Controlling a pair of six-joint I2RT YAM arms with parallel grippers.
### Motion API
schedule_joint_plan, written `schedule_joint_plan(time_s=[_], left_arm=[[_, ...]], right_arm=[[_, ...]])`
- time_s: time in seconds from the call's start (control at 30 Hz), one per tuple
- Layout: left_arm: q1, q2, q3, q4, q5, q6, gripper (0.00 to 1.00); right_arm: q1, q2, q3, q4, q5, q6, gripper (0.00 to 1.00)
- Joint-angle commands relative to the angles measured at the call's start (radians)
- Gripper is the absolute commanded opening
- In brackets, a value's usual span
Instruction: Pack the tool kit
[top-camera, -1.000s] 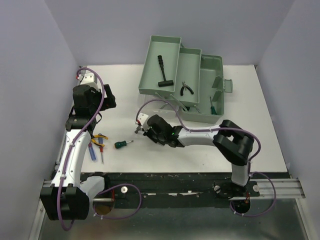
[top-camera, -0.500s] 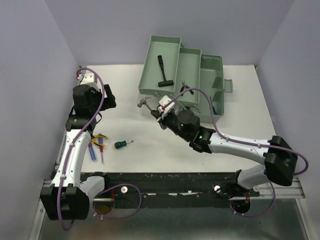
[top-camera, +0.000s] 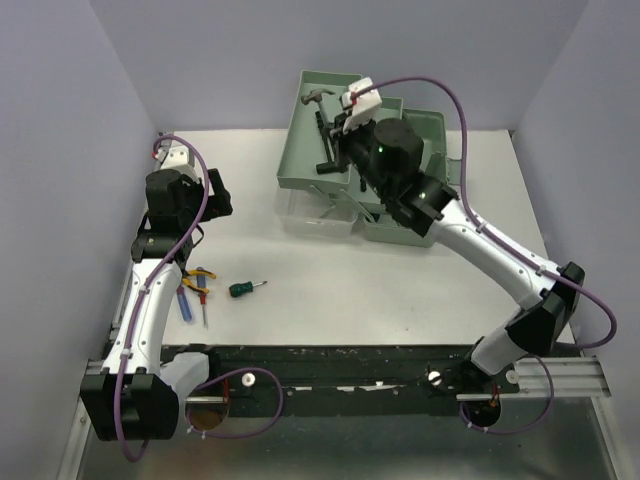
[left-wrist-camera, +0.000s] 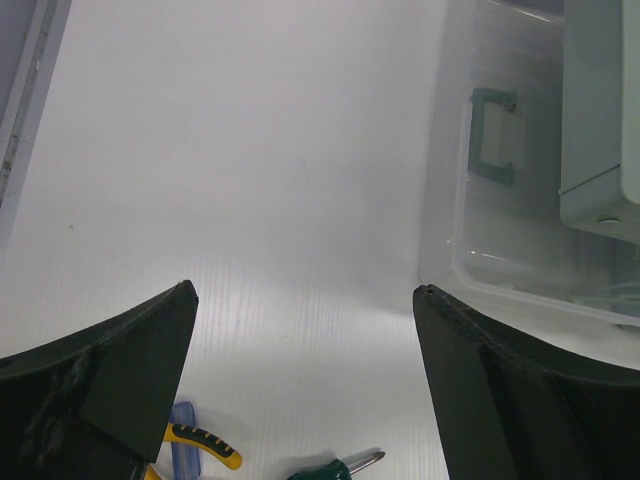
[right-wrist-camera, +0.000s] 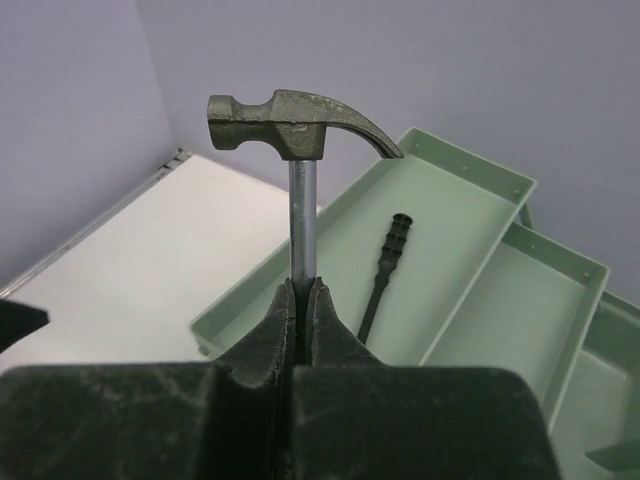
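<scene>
From above, your right claw (top-camera: 336, 104) reaches over the toolbox (top-camera: 425, 140), which sits at the far edge of the desk (top-camera: 400, 300), right of centre, with its trays stepped open. The claw is clenched on a hammer (top-camera: 316, 95), held above the far-left tray (top-camera: 298, 150). A black tool (top-camera: 326, 150) lies in that tray. The clear lid (top-camera: 310, 215) lies on the desk against the toolbox's near-left side. Your left claw (top-camera: 222, 197) is near the desk's left edge, released and holding nothing. The pliers (top-camera: 200, 274) lie by the left edge beside your left arm, with a blue screwdriver (top-camera: 187, 303) touching or just beside them. A green screwdriver (top-camera: 243, 288) lies a little to their right, apart from them.

In your left wrist view, the fingers (left-wrist-camera: 110, 380) stand wide apart over bare desk. The lid and its green handle (left-wrist-camera: 493, 135) are ahead on the right. The yellow pliers grip and the green screwdriver's tip show low between the fingers.

In your right wrist view, the jaws are pressed tight on the hammer's metal shaft. Its head stands upright above them, with the tray and black tool below.
</scene>
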Motion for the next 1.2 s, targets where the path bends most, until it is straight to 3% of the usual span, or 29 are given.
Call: schedule_joint_plan(time_s=[0.0, 0.17, 0.43, 0.73, 0.93, 1.17], left_arm=[[-0.003, -0.025, 0.001, -0.003, -0.006, 0.007, 0.99], [-0.003, -0.028, 0.001, -0.001, -0.007, 0.009, 0.99], [-0.003, -0.030, 0.001, -0.001, -0.009, 0.010, 0.99], [-0.002, -0.025, 0.000, -0.001, -0.009, 0.012, 0.99], [-0.002, -0.024, 0.001, -0.003, -0.006, 0.012, 0.99], [-0.003, -0.022, 0.001, 0.000, -0.006, 0.010, 0.99]], right_arm=[[-0.098, 0.114, 0.193, -0.291, -0.095, 0.156, 0.00], [-0.153, 0.252, 0.339, -0.305, -0.168, 0.181, 0.01], [-0.161, 0.516, 0.609, -0.395, -0.098, 0.202, 0.00], [-0.162, 0.631, 0.711, -0.426, -0.003, 0.234, 0.01], [-0.162, 0.638, 0.680, -0.469, 0.066, 0.248, 0.01], [-0.162, 0.636, 0.671, -0.469, 0.054, 0.227, 0.25]])
